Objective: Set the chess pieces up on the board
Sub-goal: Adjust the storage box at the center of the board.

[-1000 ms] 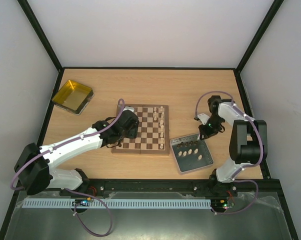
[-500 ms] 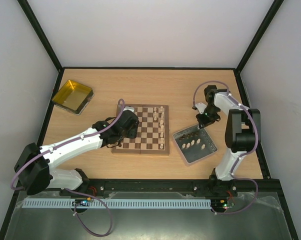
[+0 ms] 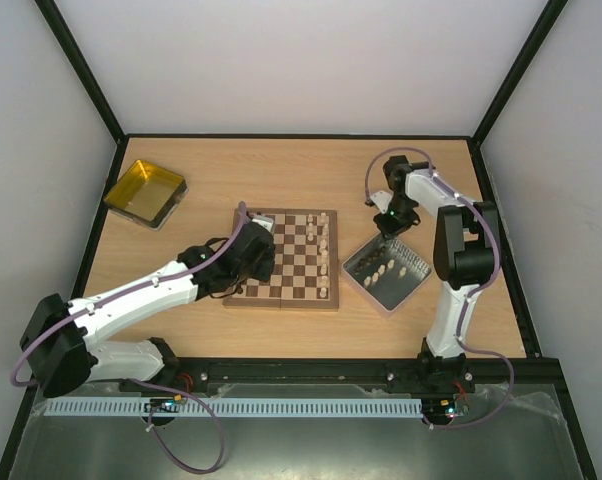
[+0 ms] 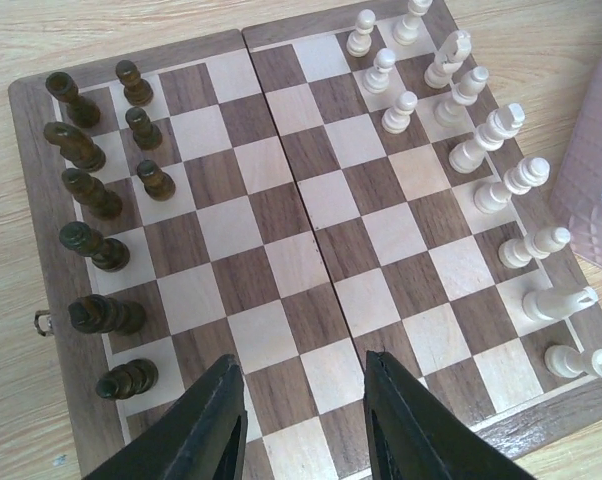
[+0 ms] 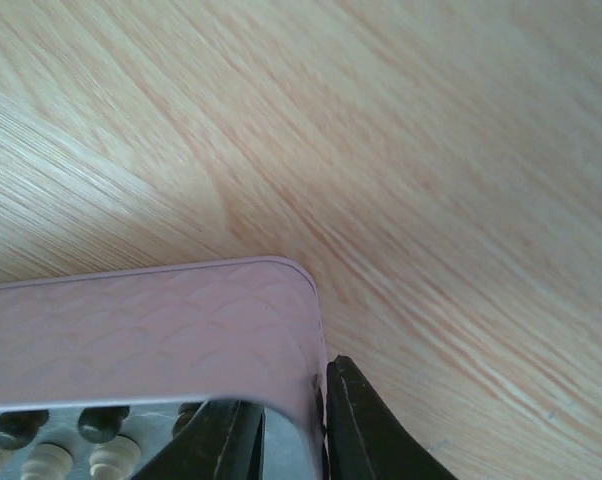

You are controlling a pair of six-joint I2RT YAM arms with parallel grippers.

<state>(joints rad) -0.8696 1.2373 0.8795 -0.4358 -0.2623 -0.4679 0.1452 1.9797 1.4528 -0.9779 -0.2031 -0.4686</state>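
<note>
The board [image 3: 281, 302] lies mid-table. Dark brown chess pieces [image 4: 91, 195] stand along its left side in the left wrist view. Pale chess pieces [image 4: 501, 130] line its right side. My left gripper [image 4: 303, 360] hovers over the board's near squares, open, with nothing between its fingers; from above it [image 3: 256, 250] sits at the board's left edge. My right gripper [image 5: 321, 385] is shut on the wall of the grey tray [image 5: 141, 330] near a corner. More chess pieces [image 3: 379, 272] lie inside that tray [image 3: 421, 275], right of the board.
A yellow tray [image 3: 145, 192] sits at the table's far left. The right arm [image 3: 451, 240] arches over the table's right side. Black frame posts and white walls enclose the table.
The right gripper has dragged the grey tray toward the board and farther back, turning it. The left gripper's jaws have narrowed; the left arm has scarcely moved.
</note>
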